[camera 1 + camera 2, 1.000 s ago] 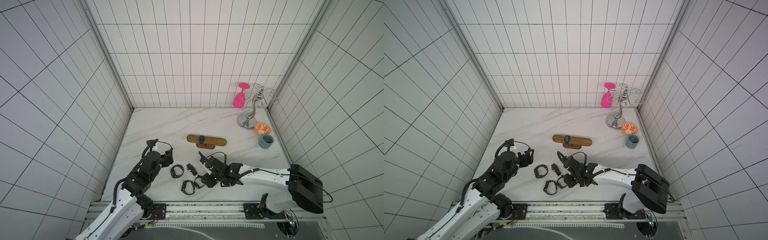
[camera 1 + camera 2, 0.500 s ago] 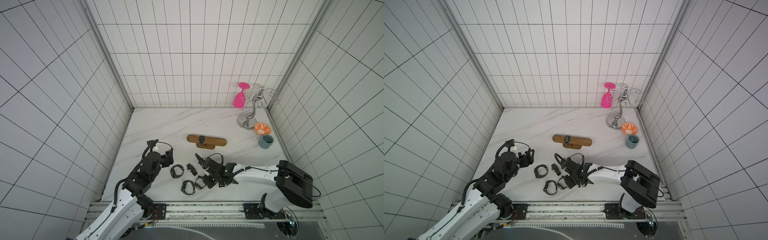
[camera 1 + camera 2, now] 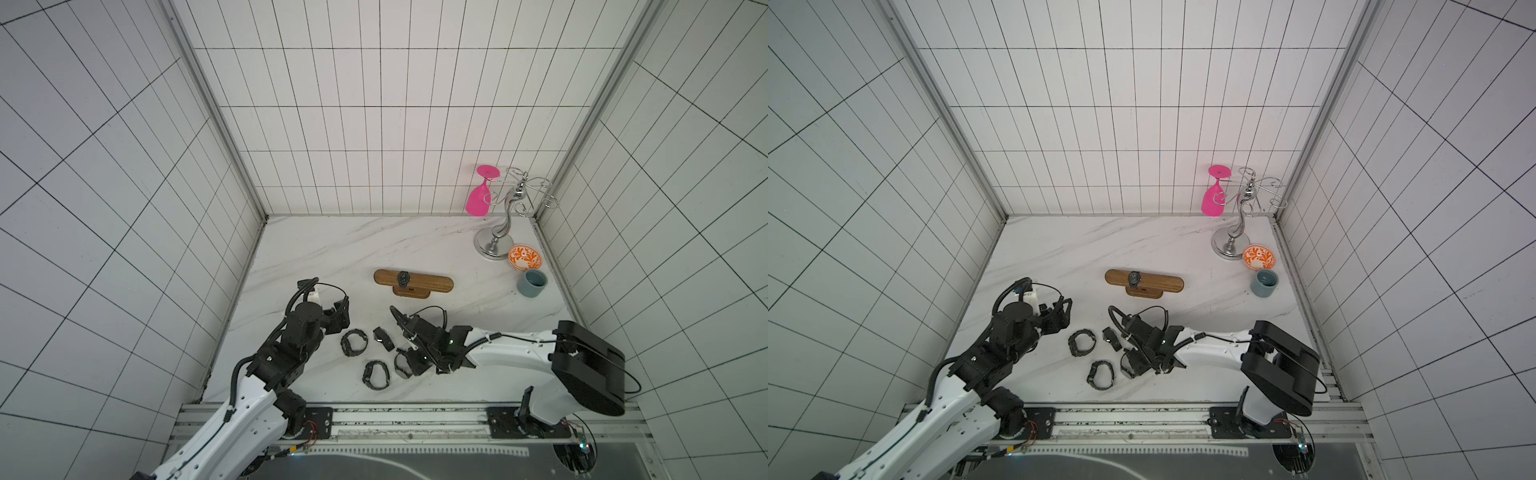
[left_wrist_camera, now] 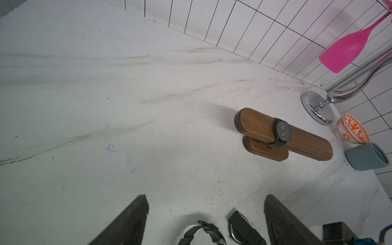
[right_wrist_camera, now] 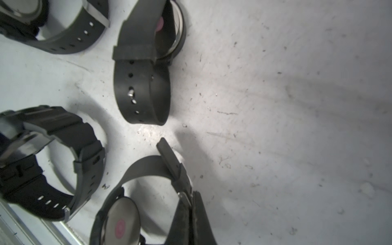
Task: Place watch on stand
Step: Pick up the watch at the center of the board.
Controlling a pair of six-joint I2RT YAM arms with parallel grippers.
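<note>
One dark watch (image 3: 403,279) sits wrapped round the stand (image 3: 432,284), so part of the job looks done. Near the front of the table (image 3: 332,249), the right gripper (image 5: 192,212) is clenched on the strap of a second watch (image 5: 119,222), which lies on the table among three loose watches (image 3: 354,343). The left gripper (image 4: 206,198) hangs released, holding nothing. Left to do, likely: lift the pinched watch, carry it over and slip it onto the bar's free end

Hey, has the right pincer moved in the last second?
Yes. Near the front of the table, the right pincer has shifted slightly leftward and shut on a watch strap.
</note>
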